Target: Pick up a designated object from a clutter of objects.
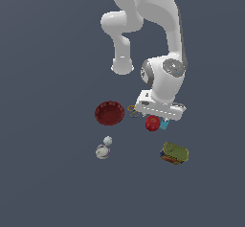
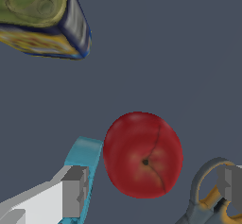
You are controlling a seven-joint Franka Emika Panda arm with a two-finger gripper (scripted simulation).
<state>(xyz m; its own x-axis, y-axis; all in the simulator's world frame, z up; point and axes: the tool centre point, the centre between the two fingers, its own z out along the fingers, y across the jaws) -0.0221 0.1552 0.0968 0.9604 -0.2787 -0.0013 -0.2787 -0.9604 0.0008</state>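
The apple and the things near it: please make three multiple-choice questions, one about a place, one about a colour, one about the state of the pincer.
1. In the exterior view, the bowl lies where from the apple?
A. to its left
B. to its right
C. under it

2. What colour is the block beside the apple?
A. green
B. cyan
C. white

3. How is the pincer?
A. shut on the apple
B. shut on the scissors
C. open, a finger on each side of the apple

Answers: 1 A, the bowl sits further left. 2 B, the wrist view shows it cyan. 3 C, both fingers stand apart from the apple.
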